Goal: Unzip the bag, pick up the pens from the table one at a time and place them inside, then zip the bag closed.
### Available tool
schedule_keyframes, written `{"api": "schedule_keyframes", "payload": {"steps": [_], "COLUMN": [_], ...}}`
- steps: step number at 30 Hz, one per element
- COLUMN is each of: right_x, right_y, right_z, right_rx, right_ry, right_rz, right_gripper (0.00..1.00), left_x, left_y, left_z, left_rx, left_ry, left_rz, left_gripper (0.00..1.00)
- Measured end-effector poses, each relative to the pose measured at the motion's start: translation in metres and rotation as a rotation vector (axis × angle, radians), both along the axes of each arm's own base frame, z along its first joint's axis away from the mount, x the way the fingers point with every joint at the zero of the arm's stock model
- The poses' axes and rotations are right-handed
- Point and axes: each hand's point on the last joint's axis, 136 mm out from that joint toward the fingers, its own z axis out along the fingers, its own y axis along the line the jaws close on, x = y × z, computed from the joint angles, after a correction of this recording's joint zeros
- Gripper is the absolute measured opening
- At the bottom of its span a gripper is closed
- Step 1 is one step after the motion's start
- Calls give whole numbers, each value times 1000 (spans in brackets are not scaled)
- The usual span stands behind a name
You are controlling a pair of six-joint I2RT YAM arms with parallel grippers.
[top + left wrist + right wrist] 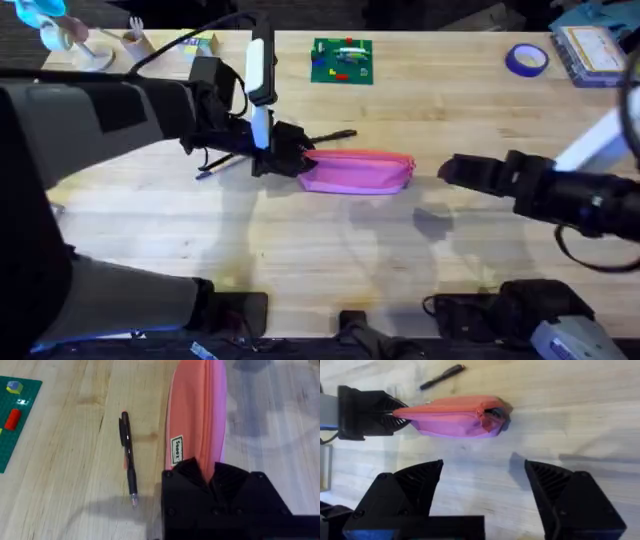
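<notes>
Left end effector (285, 152) is clamped on the left end of the pink pouch (358, 171), fingers closed on the fabric at the zipper seam, as the left wrist view confirms. Pouch lies on the surface (330, 260), long axis running left-right, roughly mid-table.

Black pen (325, 137) sits just behind the pouch's left half, near-parallel to it, apart from the fabric. A second dark pen (222, 166) looks to lie left of the left end effector, partly hidden by the arm, so can't say more.

Right end effector (450, 170) is open, jaws spread wide, hanging just off the pouch's right end and in line with the long axis. Zipper pull (495, 411) appears to be at that right end, facing it. So right arm is the nearer one for the pull; judged move is straight in along the axis, then drag left toward the anchored end.

Open surface in front and right of the pouch; green board (342, 60) and tape roll (526, 59) well behind, out of the way.
</notes>
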Motion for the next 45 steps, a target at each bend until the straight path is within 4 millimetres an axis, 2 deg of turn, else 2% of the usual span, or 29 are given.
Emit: {"api": "schedule_keyframes", "payload": {"steps": [12,20,25,26,36,45], "right_x": [7,31,42,56,66,69], "right_y": [26,31,32,34,33,34], "right_z": [-44,-65,-68,-63,-61,-78], "right_rx": [-9,-16,-37,-70,-120,-127], "right_ry": [239,286,247,153,80,133], "right_rz": [127,135,174,233,290,304], "right_gripper": [998,998,998,998,998,976], "left_x": [0,0,0,0,0,0], "left_y": [0,0,0,0,0,0], "left_z": [0,0,0,0,0,0], "left_rx": [0,0,0,0,0,0], "left_ry": [0,0,0,0,0,0], "left_rz": [0,0,0,0,0,0], "left_gripper": [42,42,42,42,42,42]}}
